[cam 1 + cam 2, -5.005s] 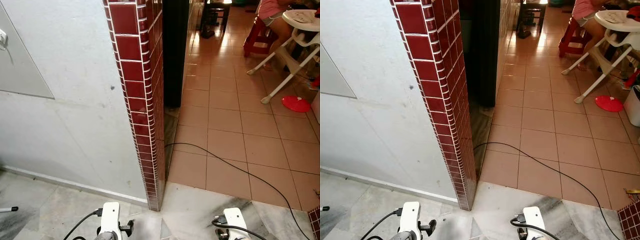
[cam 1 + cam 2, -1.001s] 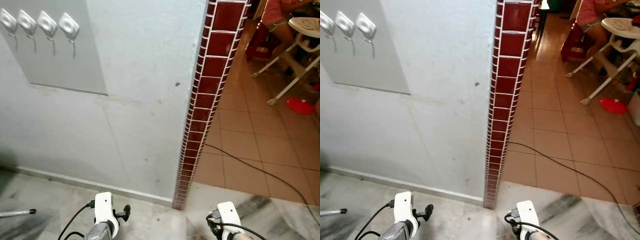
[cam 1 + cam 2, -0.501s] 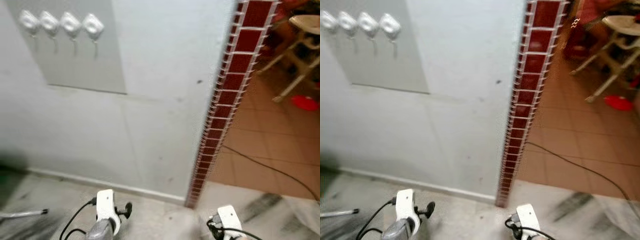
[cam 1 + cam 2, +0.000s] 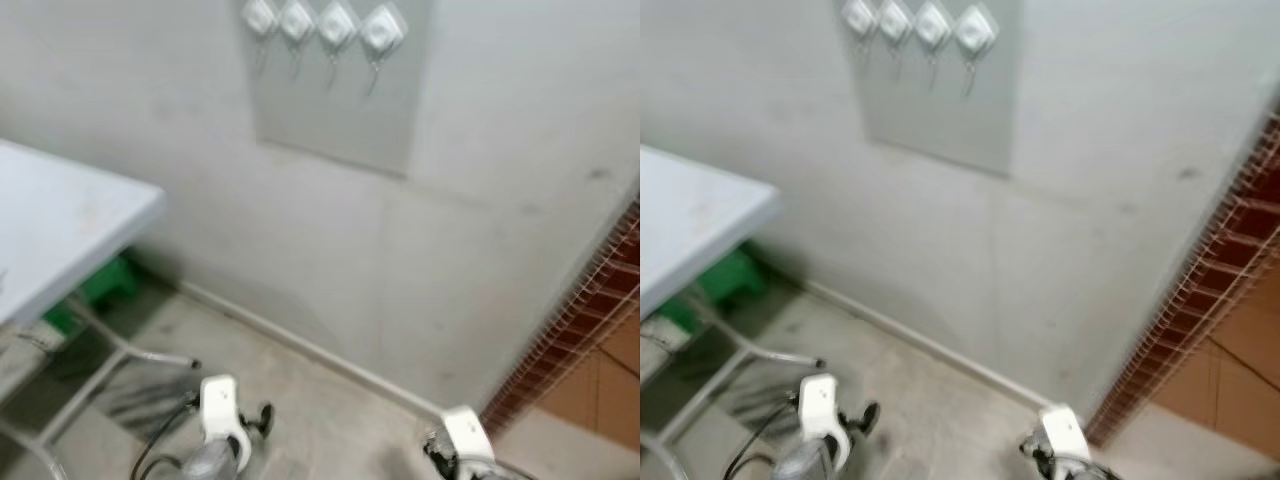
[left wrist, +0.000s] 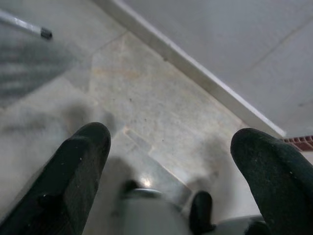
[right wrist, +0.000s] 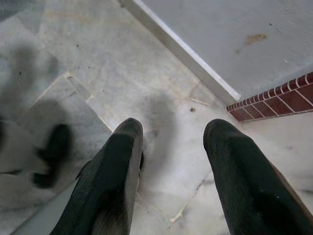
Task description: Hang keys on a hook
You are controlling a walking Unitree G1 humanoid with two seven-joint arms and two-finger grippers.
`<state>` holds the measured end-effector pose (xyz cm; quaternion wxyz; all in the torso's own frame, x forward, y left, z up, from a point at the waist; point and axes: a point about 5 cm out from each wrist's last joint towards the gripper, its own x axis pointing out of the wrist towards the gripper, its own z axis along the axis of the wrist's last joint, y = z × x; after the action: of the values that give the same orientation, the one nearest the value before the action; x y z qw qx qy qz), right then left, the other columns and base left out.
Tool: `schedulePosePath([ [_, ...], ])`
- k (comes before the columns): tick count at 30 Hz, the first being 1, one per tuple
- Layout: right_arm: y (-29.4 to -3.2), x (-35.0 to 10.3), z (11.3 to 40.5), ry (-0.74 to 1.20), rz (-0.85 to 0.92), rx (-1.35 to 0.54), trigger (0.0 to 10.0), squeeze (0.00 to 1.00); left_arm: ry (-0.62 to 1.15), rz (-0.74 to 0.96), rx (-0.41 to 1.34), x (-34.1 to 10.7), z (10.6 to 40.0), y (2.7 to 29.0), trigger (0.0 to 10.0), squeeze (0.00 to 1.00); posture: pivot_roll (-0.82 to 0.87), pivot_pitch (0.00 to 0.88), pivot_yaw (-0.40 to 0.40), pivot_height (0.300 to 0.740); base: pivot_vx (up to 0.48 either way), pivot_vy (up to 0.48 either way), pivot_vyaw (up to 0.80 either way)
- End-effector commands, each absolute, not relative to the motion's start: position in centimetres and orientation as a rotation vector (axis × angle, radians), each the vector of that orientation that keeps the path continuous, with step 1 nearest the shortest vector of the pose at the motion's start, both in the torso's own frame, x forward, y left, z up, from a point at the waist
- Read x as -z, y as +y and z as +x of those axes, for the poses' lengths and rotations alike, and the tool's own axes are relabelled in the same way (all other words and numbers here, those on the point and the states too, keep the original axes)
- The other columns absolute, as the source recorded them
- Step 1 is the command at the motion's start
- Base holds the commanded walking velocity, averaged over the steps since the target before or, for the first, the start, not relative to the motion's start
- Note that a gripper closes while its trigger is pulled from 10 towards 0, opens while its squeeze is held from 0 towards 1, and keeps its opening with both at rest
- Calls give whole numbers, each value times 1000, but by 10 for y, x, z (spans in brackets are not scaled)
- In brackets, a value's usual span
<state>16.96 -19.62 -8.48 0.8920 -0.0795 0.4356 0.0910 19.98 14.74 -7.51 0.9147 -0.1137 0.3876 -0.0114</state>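
Observation:
A row of several white hooks (image 4: 325, 22) sits on a grey panel (image 4: 345, 110) high on the pale wall. No keys can be seen. Both arms hang low: the left wrist (image 4: 218, 415) and the right wrist (image 4: 465, 440) show at the picture's lower edge. In the left wrist view my left gripper (image 5: 171, 161) is open above the marble floor, with nothing between its black fingers (image 5: 78, 171). My right gripper (image 6: 171, 156) is open too, over the floor near the skirting, and holds nothing.
A white folding table (image 4: 60, 225) stands at the left, its metal legs (image 4: 120, 350) on the floor and something green (image 4: 105, 285) beneath it. A dark red tiled wall corner (image 4: 585, 340) rises at the right. The picture is blurred.
The camera has swung left: the hooks now sit at top centre, the red tiled corner has slid to the right edge, and the white table has come into view. Both arms still hang.

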Motion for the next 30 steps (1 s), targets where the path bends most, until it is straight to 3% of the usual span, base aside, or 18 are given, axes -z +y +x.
schedulePosePath([
  [1, -191, 83, 175, 886, -160, -195, 10000, 0, 785, -211, 16, 73, 204, 156, 10000, 0, -49, 0, 0, 740, 0, 360, 800],
  [23, -189, 83, 177, 882, -163, -199, 10000, 0, 782, -211, 13, 72, 206, 156, 10000, 0, -48, 0, 0, 740, 0, 346, 800],
  [30, -189, 83, 177, 882, -167, -200, 10000, 0, 781, -191, 12, 71, 206, 157, 10000, 0, -49, 0, 1, 740, 0, 0, 800],
])
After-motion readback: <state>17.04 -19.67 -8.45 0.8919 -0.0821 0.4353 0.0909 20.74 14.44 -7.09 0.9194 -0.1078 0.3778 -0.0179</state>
